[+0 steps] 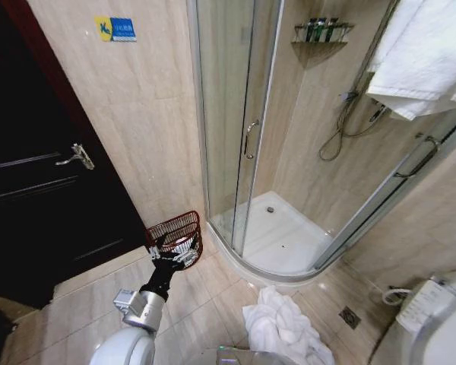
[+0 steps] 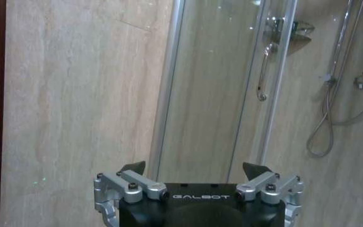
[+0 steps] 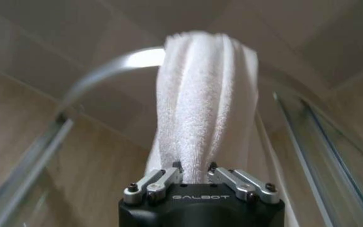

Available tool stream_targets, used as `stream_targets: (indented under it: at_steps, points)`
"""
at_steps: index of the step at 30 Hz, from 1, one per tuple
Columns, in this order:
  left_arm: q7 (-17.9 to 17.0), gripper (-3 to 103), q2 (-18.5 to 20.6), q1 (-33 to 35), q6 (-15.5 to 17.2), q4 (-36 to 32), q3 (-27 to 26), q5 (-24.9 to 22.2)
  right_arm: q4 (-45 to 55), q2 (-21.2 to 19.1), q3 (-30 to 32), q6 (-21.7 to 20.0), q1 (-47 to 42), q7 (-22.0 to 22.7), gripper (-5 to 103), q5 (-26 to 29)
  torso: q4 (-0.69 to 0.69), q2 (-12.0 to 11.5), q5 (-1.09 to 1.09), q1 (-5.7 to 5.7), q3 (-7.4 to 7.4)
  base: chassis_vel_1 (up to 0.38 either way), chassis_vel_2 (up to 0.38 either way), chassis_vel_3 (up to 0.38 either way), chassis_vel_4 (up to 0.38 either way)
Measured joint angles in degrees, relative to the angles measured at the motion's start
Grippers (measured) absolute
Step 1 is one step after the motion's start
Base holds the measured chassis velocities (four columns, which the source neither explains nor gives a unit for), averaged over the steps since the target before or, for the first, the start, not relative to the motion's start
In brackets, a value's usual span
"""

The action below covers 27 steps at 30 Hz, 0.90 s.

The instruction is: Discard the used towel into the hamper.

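The right end effector (image 3: 195, 176) is clamped on a white towel (image 3: 200, 109) draped over the shower enclosure's curved top rail (image 3: 106, 71), so the grasp looks made and the lift-off is the step in hand. Next the towel must come free of the rail and travel left and down to the hamper (image 1: 176, 228), a dark red wire basket on the floor against the wall beside the shower door. The left end effector (image 1: 169, 255) hovers just before the hamper, fingers apart and holding nothing. Another white towel lies crumpled on the near floor (image 1: 277, 327).
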Motion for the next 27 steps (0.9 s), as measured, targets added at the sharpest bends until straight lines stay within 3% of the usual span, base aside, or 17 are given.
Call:
stream_targets:
  at_steps: [5,14,17,27]
  points:
    - [0.00,100,0.00,0.00,0.00,0.00,0.00,0.00,3.65,-1.92,2.67,6.58,-5.72,-2.91,14,-4.99,0.00,0.00,0.02,0.00,0.00,0.000,0.000,0.000,0.000]
    - [0.00,100,0.01,0.01,0.00,0.00,0.00,0.00,13.89,-6.54,12.35,7.34,-19.18,-2.64,14,-5.37,0.00,0.00,0.02,0.00,-0.01,0.000,0.000,0.000,0.000]
    - [0.00,100,0.01,0.00,0.00,0.00,0.00,0.00,18.13,-8.92,17.37,8.54,-28.16,-2.78,14,-6.44,-0.01,0.00,0.04,0.00,-0.01,0.000,0.000,0.000,0.000]
    - [0.00,100,0.01,0.00,0.00,0.00,0.00,0.00,26.62,-9.98,25.63,11.64,-47.99,-2.97,14,-9.10,-0.01,0.00,0.00,0.00,-0.01,0.000,0.000,0.000,0.000]
